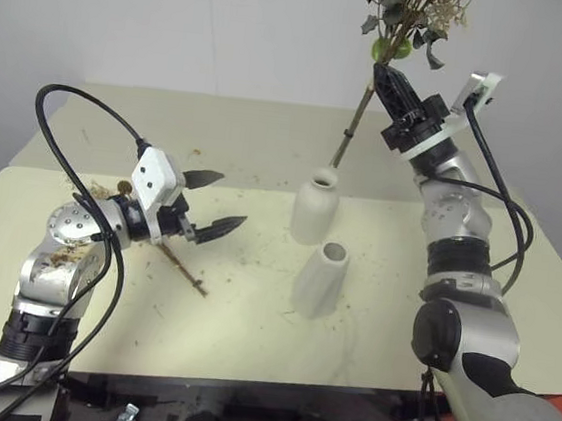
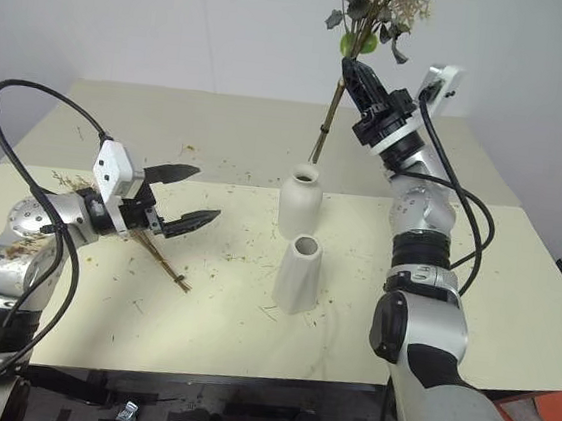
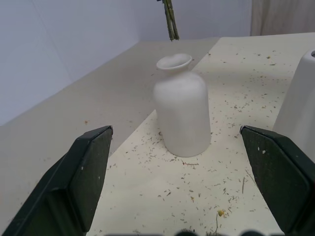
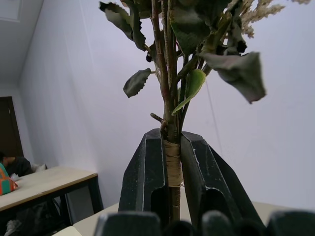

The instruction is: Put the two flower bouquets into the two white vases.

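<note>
We are holding the rose bouquet (image 1: 406, 23) clamped in our right gripper (image 1: 387, 81), its stem slanting down-left with the tip hanging just above and behind the bottle-shaped vase (image 1: 315, 207), while our left gripper (image 1: 216, 204) is waiting open.

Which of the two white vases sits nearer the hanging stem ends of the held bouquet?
The bottle-shaped vase with the narrow neck, farther back on the table. The bouquet's stems end just above and behind its mouth; the tapered neckless vase stands closer to the robot.

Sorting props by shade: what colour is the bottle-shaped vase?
Matte white; the bottle-shaped vase shows best in the left wrist view.
</note>
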Available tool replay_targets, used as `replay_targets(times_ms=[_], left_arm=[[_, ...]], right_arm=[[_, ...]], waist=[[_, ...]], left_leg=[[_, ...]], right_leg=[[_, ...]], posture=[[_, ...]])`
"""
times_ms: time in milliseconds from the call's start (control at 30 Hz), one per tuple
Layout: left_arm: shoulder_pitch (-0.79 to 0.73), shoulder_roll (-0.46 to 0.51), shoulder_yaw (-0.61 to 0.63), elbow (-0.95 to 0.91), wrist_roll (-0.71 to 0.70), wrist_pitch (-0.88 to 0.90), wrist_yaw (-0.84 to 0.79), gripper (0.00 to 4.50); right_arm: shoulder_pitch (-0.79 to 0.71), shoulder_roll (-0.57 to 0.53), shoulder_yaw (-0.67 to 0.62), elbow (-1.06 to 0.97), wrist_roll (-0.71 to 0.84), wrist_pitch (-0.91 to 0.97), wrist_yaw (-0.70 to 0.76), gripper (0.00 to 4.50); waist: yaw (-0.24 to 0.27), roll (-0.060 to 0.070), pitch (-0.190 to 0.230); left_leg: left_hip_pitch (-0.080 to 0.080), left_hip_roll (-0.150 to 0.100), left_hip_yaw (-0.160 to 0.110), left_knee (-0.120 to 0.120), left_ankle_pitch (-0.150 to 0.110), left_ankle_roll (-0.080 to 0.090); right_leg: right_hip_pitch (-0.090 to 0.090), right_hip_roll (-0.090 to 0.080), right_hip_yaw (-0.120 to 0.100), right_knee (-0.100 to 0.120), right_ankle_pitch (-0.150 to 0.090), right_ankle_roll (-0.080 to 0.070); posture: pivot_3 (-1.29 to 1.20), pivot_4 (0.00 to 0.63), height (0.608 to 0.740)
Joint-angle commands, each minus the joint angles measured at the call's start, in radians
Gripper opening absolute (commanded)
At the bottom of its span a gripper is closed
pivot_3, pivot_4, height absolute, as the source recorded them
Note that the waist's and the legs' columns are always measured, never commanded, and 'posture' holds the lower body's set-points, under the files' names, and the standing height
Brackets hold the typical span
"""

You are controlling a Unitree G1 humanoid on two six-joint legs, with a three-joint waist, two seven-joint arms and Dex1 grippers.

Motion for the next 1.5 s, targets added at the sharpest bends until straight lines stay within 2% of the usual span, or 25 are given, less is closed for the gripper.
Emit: replay_targets(times_ms=[33, 433, 833, 1100, 1267, 1500], left_arm=[[0.002, 0.019, 0.027, -0.051, -0.021, 0.012, 0.014, 4.50], [0.036, 0.044, 0.042, -0.112, -0.024, 0.035, 0.041, 4.50], [0.049, 0.057, 0.055, -0.122, -0.023, 0.042, 0.044, 4.50], [0.063, 0.058, 0.056, -0.126, -0.019, 0.041, 0.051, 4.50], [0.060, 0.051, 0.045, -0.119, -0.014, 0.035, 0.053, 4.50], [0.047, 0.036, 0.036, -0.097, 0.001, 0.023, 0.069, 4.50]], right_arm=[[-0.047, 0.006, -0.002, 0.024, -0.004, -0.053, 0.006, 0.25], [-0.012, 0.023, 0.014, 0.099, -0.039, -0.111, 0.056, 0.25], [0.060, 0.057, 0.039, 0.175, -0.101, -0.314, 0.124, 0.25], [0.097, 0.055, 0.068, 0.175, -0.132, -0.350, 0.180, 0.25], [0.107, 0.055, 0.093, 0.193, -0.176, -0.376, 0.115, 0.25], [0.109, 0.043, 0.088, 0.196, -0.167, -0.372, 0.132, 2.62]], waist=[[0.001, 0.000, 0.000], [0.000, 0.000, 0.000], [-0.001, 0.001, 0.000], [-0.001, 0.001, 0.000], [-0.001, 0.001, 0.000], [-0.001, 0.001, 0.000]], left_leg=[[0.000, 0.000, 0.000, 0.000, 0.000, 0.000], [0.000, 0.000, 0.000, 0.000, 0.000, 0.000], [0.000, 0.000, 0.000, 0.000, 0.000, 0.000], [0.001, 0.000, 0.000, -0.001, 0.000, 0.000], [0.001, 0.000, 0.000, -0.001, 0.000, -0.001], [0.001, 0.000, 0.000, -0.001, 0.000, -0.001]], right_leg=[[0.000, 0.000, 0.000, 0.000, 0.000, 0.000], [0.000, 0.000, 0.000, 0.000, 0.000, 0.000], [0.000, 0.000, 0.000, 0.000, 0.000, 0.000], [0.000, 0.000, 0.000, 0.000, 0.000, 0.000], [0.000, 0.000, 0.000, 0.000, 0.000, 0.000], [0.000, 0.000, 0.000, 0.000, 0.000, 0.000]], posture=[[0.00, 0.150, 0.740], [0.00, 0.150, 0.740], [0.00, 0.150, 0.740], [0.00, 0.150, 0.740], [0.00, 0.150, 0.740], [0.00, 0.150, 0.740]])
